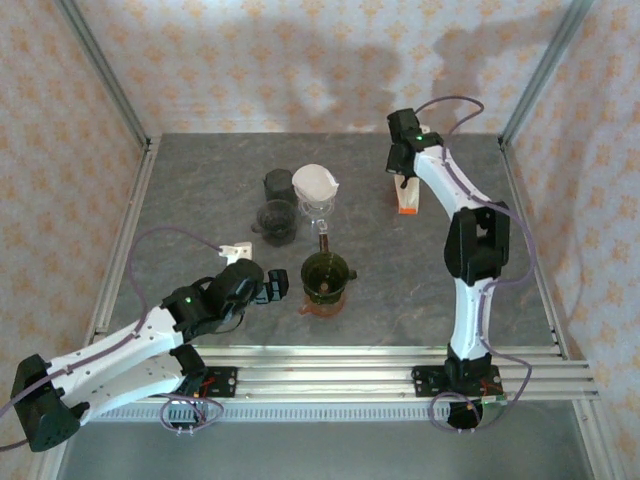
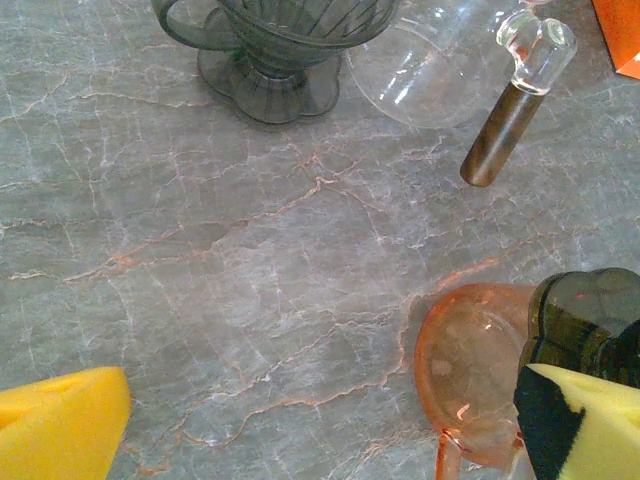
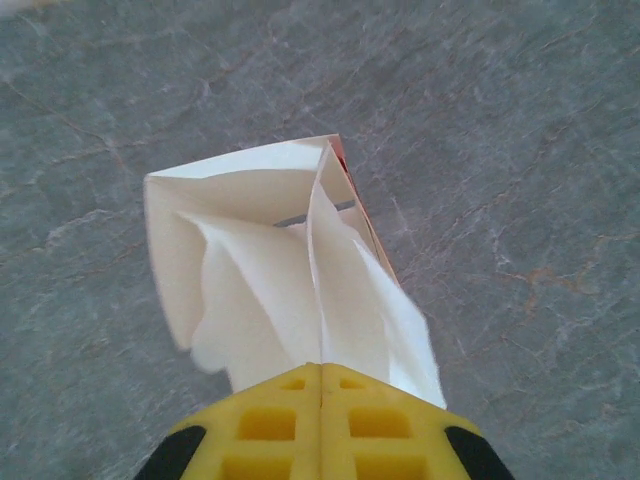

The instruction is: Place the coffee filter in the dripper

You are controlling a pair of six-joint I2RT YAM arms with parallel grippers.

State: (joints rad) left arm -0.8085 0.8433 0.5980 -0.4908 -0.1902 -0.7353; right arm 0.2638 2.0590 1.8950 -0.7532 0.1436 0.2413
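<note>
Right gripper (image 1: 404,184) is at the far right of the table (image 1: 200,200), right over the box (image 1: 407,204). In the right wrist view its yellow fingers (image 3: 270,425) are pressed together with no gap, pinching the white filter (image 3: 255,255) by its near edge. The filter is folded and fans out away from the fingers; a thin orange box edge shows behind it. Can't tell whether it is lifted off the box.

Left gripper (image 1: 275,286) is low at near left, fingers spread wide and holding nothing; its yellow pads (image 2: 60,425) sit at both bottom corners of the left wrist view.

Green dripper (image 1: 326,274) sits on an orange cup (image 2: 468,375) at table centre, just beside the left gripper. Behind it is a glass dripper (image 2: 425,65) with a brown handle (image 2: 503,132), with another filter (image 1: 316,182) in it. Two grey drippers (image 1: 277,220) stand just left of that. The pinched filter is well apart from all the drippers.
</note>
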